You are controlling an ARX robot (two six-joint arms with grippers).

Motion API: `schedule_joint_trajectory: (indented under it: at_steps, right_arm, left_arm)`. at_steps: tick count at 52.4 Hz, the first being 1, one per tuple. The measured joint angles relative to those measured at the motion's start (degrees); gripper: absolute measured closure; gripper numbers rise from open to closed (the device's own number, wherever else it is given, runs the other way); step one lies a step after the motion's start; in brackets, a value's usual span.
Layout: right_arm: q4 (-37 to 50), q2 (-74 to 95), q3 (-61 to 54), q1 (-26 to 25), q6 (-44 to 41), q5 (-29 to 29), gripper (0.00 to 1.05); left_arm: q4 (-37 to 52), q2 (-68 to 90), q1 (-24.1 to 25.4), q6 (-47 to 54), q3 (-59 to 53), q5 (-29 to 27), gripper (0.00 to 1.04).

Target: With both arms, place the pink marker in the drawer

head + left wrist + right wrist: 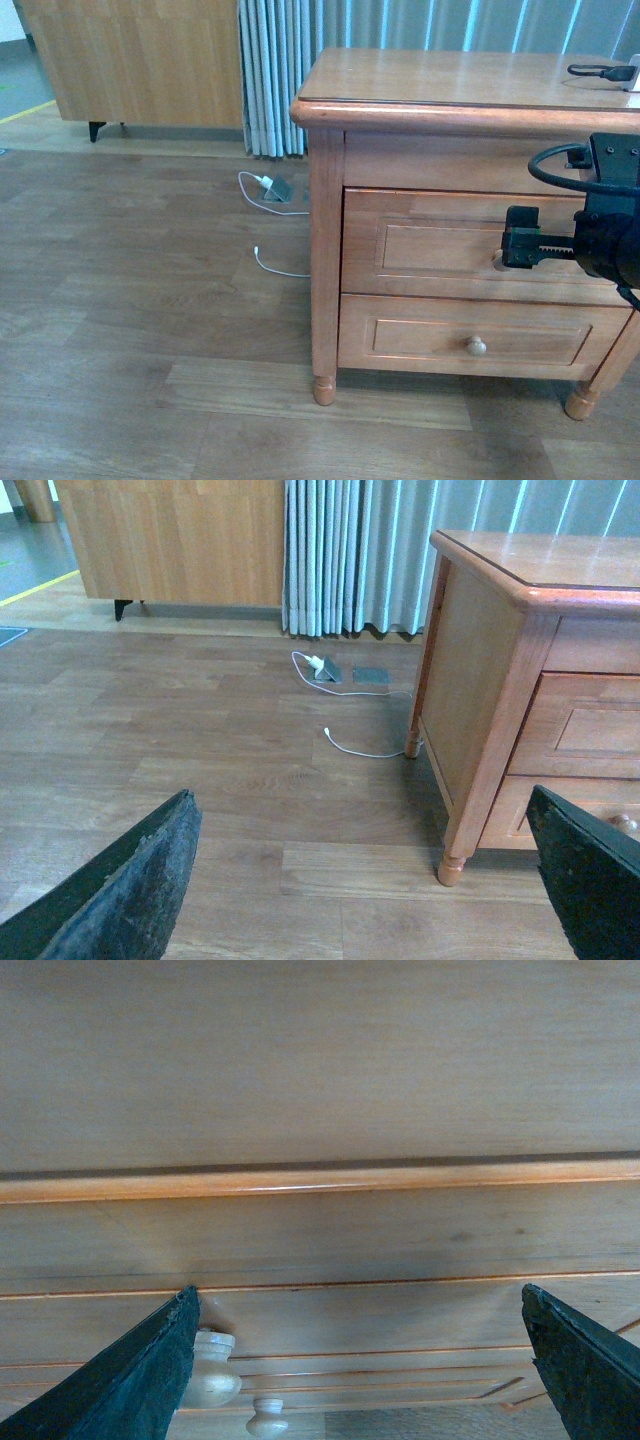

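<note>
Surroundings: honey-brown wooden cabinet (330,240) at 3 o'clock in front view; wood-plank floor (140,330) at 9 o'clock; grey pleated curtain (275,70) at 12 o'clock; white cable with plug (268,188) loose on floor just left of cabinet.
Cabinet top: smooth, glossy, rounded edge; black cable (600,71) lying at far right corner.
Drawer (440,245): topmost of two, closed, framed panel front, satin wood grain; knob mostly hidden behind right gripper.
Lower drawer (470,340): same panel front, round pale knob (477,346) in full sight.
Right gripper (500,260): matte black, boxy, level with drawer front, fingers spread wide either side of the knob (208,1368), not pinching.
Left gripper (365,880): fingers spread wide over bare floor, well apart from cabinet.
Pink marker: not found in any view.
</note>
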Motion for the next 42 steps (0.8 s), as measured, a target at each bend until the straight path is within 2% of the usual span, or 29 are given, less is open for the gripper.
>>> schedule_joint_trajectory:
  at_steps: [11, 25, 33, 42]
  right_arm:
    - [-0.9, -3.2, -3.1, -0.2, 0.2, 0.7, 0.08]
    - [-4.7, -18.3, -15.5, -0.5, 1.9, -2.5, 0.08]
    - [-10.4, -33.7, -24.6, -1.2, 2.8, -6.4, 0.08]
    - [-20.8, -52.0, -32.3, -4.6, 2.8, -10.9, 0.08]
  left_arm:
    - [0.0, 0.0, 0.0, 0.0, 0.0, 0.0, 0.06]
    - [0.0, 0.0, 0.0, 0.0, 0.0, 0.0, 0.06]
    - [0.0, 0.0, 0.0, 0.0, 0.0, 0.0, 0.06]
    - [0.0, 0.0, 0.0, 0.0, 0.0, 0.0, 0.06]
